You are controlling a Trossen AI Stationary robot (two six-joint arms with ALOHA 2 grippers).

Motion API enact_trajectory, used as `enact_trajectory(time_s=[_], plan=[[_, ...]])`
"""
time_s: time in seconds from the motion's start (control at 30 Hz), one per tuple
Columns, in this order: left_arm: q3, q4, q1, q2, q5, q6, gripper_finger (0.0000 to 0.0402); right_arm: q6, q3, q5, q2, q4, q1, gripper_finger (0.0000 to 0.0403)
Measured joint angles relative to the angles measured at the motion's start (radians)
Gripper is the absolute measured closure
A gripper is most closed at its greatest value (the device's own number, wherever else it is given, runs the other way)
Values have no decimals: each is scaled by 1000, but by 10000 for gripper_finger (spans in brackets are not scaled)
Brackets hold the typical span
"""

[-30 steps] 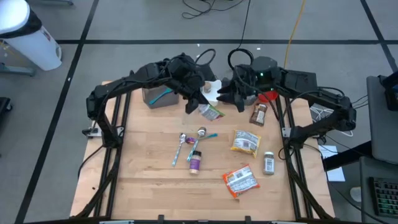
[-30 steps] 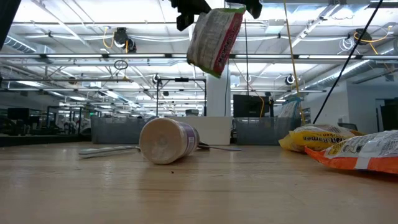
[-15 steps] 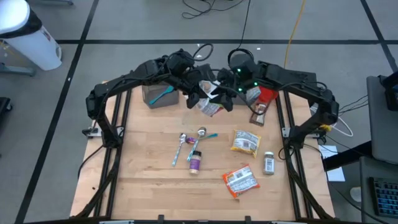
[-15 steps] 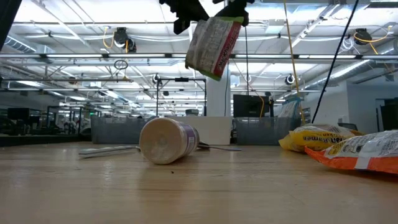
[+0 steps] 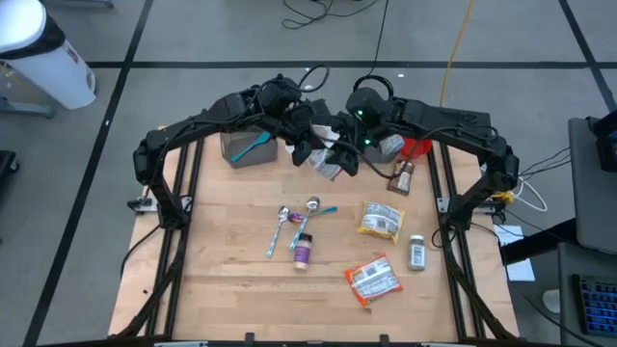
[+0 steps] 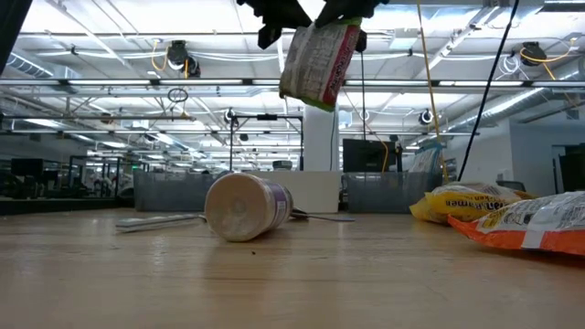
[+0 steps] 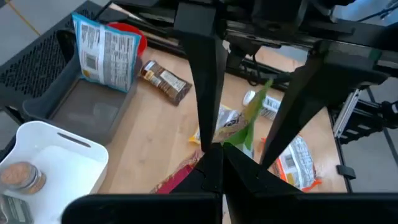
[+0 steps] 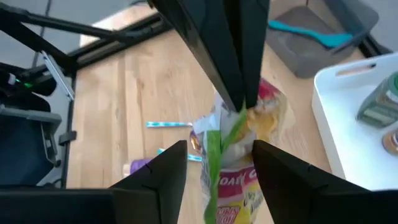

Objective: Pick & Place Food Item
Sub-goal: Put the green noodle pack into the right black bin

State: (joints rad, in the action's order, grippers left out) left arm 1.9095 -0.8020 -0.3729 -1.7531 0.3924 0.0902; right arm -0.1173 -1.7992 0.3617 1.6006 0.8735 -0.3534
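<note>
A crinkled food packet [image 6: 318, 62], white with red, yellow and green print, hangs high over the far middle of the table [image 5: 231, 289]. My left gripper [image 8: 239, 102] is shut on its upper edge. My right gripper [image 8: 217, 155] is open and faces the left one. Its two fingers stand on either side of the same packet [image 8: 239, 149], just below the left fingertips. In the high view both grippers meet at the packet [image 5: 330, 164]. My left gripper pinches the packet's green top edge [image 8: 233, 121] between its two fingertips [image 7: 211, 158], slanting down from the table's left. The packet hangs below them, tilted, clear of the table. My right gripper's fingers [image 7: 205, 93] flank the packet; I cannot tell whether they touch it.
On the table lie a purple bottle [image 5: 303, 251], spoons [image 5: 282, 224], a yellow bag [image 5: 379, 220], an orange bag [image 5: 372, 280], a spice jar [image 5: 416, 253] and a brown packet [image 5: 400, 177]. At the far edge stand a grey bin [image 5: 247, 147] and a white tray [image 7: 50, 162].
My right gripper has come down and toward the table's left, tipping its fingers downward, until they stand around the hanging packet. The packet stays hung from my left gripper and has swung a little.
</note>
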Motion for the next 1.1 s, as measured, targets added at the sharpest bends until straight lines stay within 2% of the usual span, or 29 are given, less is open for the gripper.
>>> enact_trajectory(time_s=[0.6,1.1], plan=[[0,-18,0,-1,7,-17,400,-5,0,7,6,0,-7,307],[1,-68,0,-1,-28,-43,399,6,-61,8,5,27,-8,303]])
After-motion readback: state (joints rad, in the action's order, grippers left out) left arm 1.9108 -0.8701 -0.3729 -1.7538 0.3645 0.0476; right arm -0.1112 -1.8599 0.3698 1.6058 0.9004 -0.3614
